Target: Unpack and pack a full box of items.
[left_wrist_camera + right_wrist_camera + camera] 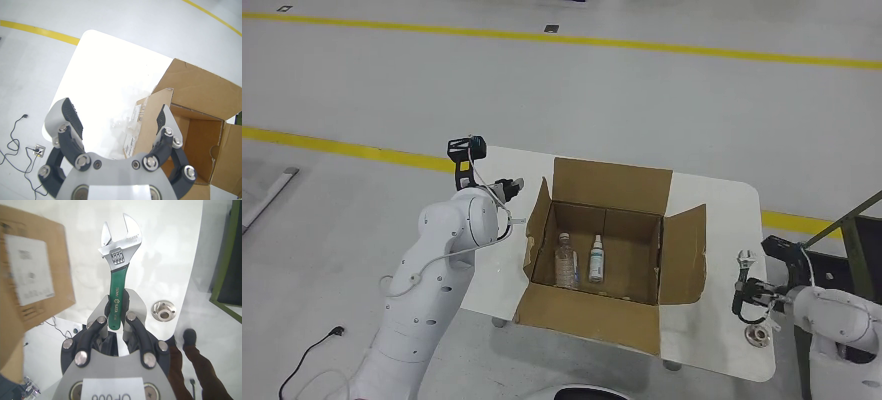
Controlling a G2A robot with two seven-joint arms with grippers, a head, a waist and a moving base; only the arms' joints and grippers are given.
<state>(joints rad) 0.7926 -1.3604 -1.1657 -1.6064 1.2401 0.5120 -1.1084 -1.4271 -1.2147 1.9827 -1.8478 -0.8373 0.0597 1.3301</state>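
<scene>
An open cardboard box (594,300) stands mid-table with its flaps spread. Inside it stand a clear bottle (565,261) and a white spray bottle (596,259). My right gripper (117,303) is shut on the green handle of an adjustable wrench (118,262), held above the table's right end, to the right of the box (28,275); the wrench (745,275) shows there from above. My left gripper (117,117) is open and holds nothing, above the table beside the box's left flap (149,121). Crumpled clear plastic (122,125) lies below it.
A round metal flange (163,313) lies on the white table (722,215) near its right front corner, also seen from above as a flange (759,335). A dark green-framed object (226,272) stands just past the table's right edge. A person's leg (192,351) is on the floor there.
</scene>
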